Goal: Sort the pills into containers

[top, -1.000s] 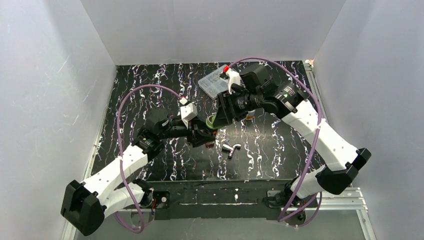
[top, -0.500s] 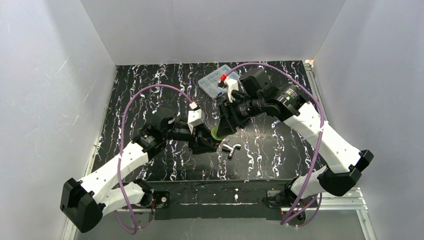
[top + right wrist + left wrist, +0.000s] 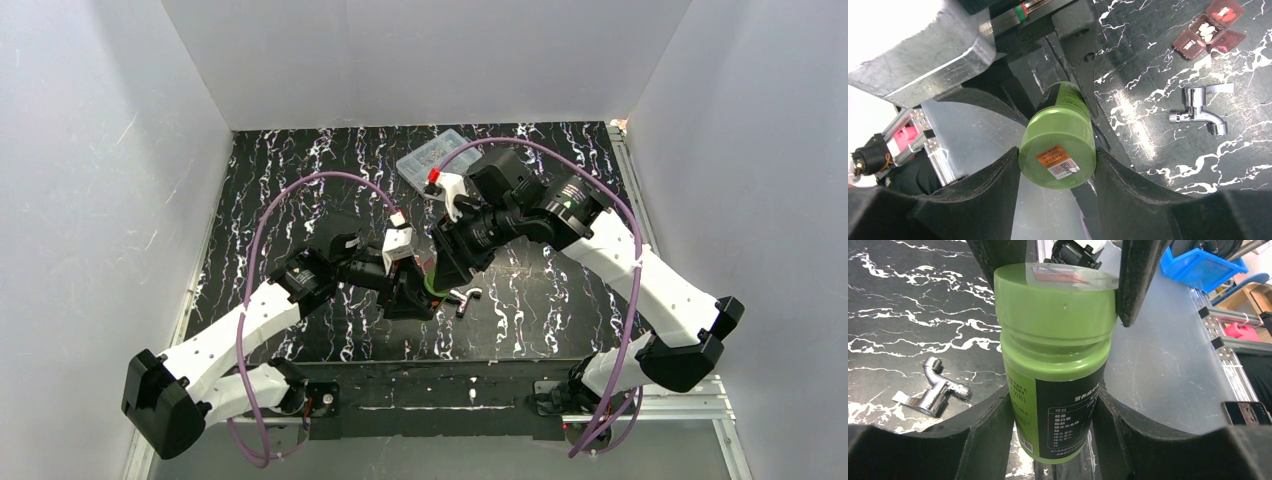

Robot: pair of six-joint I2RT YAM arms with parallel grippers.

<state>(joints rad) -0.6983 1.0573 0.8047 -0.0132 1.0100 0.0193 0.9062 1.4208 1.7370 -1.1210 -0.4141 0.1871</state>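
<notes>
Both arms have carried their joined grip toward the near edge of the table point(image 3: 280, 180) over the last second, and it now sits just beside the chrome tap point(image 3: 1198, 107).

Status: I have the left gripper point(image 3: 416, 294) clamped around the lower body of the green-capped bottle point(image 3: 1058, 405), held clear of the table. The right gripper point(image 3: 441, 274) is closed across the green cap point(image 3: 1058, 150), one pad on each side.

Risks, as I judge them:
- The two arms are coupled through one small bottle. Any mismatch in their motion would load the wrists or wrench the bottle out of one grip.
- If the cap is turned while the left hold is light, the body may spin with it and the cap will not loosen.
- If the cap frees suddenly with the bottle tilted, the contents could spill.
- The tap lies close under the grippers, and a further drop could strike it.

Other differences: the right wrist sits lower and nearer the middle than before. The clear box point(image 3: 428, 160) at the back and the tap have not shifted. The red pill case point(image 3: 1209, 25) lies open beyond the tap.
</notes>
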